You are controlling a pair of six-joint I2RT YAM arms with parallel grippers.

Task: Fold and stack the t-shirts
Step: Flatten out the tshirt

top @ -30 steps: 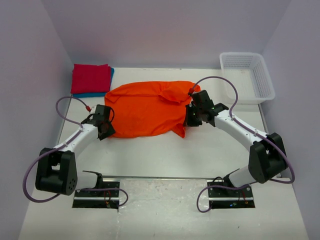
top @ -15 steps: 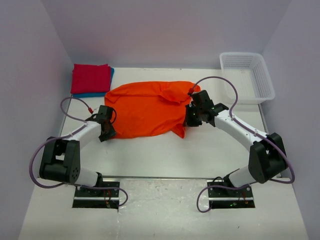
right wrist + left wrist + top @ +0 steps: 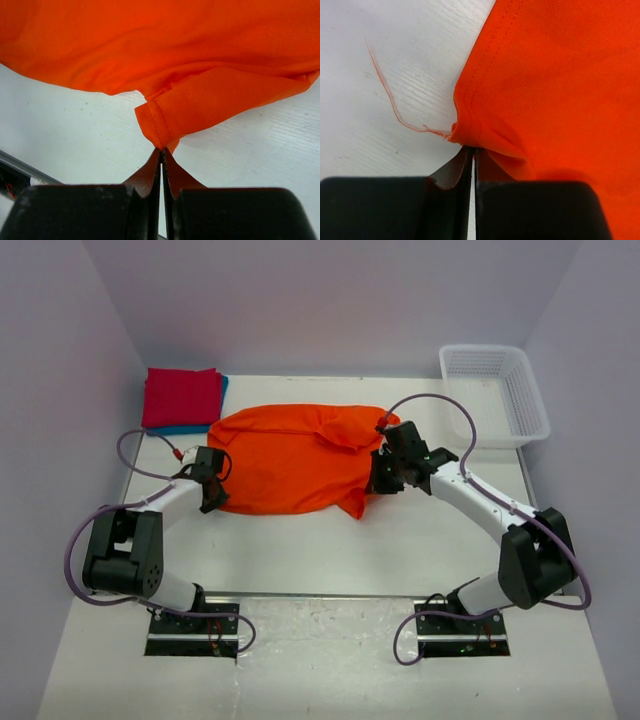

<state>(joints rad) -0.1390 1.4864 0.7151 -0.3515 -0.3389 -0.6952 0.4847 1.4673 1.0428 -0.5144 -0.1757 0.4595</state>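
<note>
Roughly two thirds done, by my reckoning.

Stack: red t-shirt (image 3: 182, 397) lies folded square on top of the blue t-shirt (image 3: 190, 429), of which only a strip shows along the near and right edges. Both sit at the far-left corner of the counter (image 3: 330, 550). These two look finished.

Left to do: the orange t-shirt (image 3: 290, 460) is spread across the middle of the counter, unfolded. Its body is fairly flat, with a rumpled bunch at the far right. It has yet to be folded and set on the red one.

Grip, left: left fingers (image 3: 468, 161) are clenched on the near-left corner of the orange t-shirt, with the hem pinched right at the tips. A loose thread (image 3: 390, 100) trails from that corner onto the counter.

Grip, right: right fingers (image 3: 157, 165) are clenched on a small hemmed flap at the shirt's near-right edge. The flap is pinched at the very tips, with little cloth between them. I judge this hold to be thin, and it could slip under a hard pull.

With both near corners in hand, the step under way looks like a stretch or the first fold.

Count:
- t-shirts: three, one orange, one red and one blue
- folded: two
- unfolded: one
- basket (image 3: 494, 390): one, white mesh, at the far right, well apart from the shirts
- arms: two
</note>
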